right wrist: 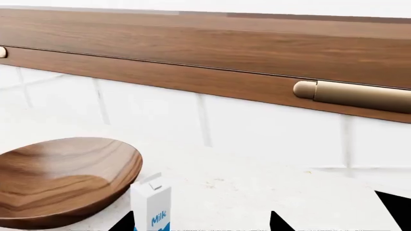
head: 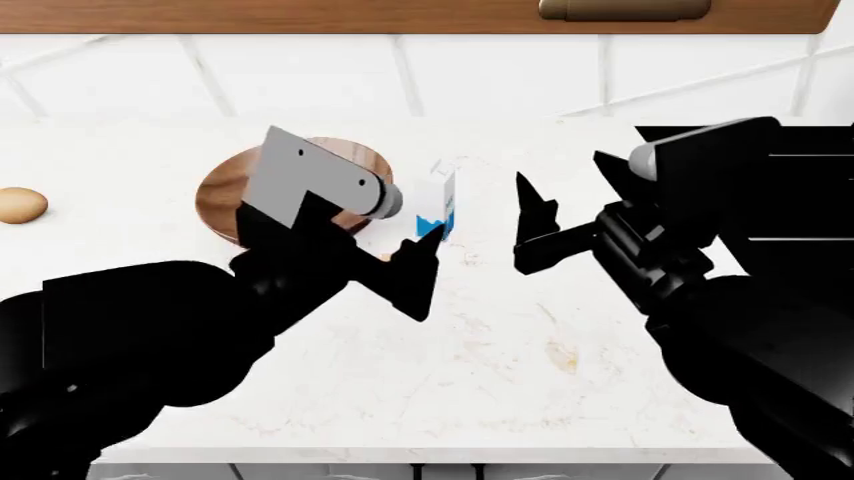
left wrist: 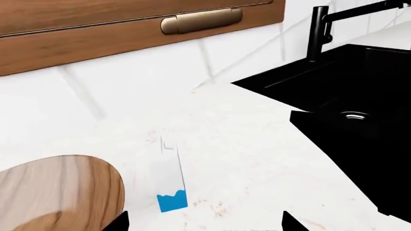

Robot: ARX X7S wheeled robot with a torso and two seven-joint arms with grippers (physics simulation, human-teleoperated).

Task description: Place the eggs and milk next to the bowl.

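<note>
Standing upright, milk [head: 439,203] sits just beside bowl [head: 230,195] on surface [head: 467,370]; one egg [head: 20,204] well apart; both jaws spread open, holding nothing.

Blue word "Milk" printed on the front face of the white milk carton [right wrist: 151,206]; no other readable text.

milk [head: 438,205] upright just right of bowl [head: 227,195], egg [head: 20,204] far left on counter [head: 534,340]
</note>
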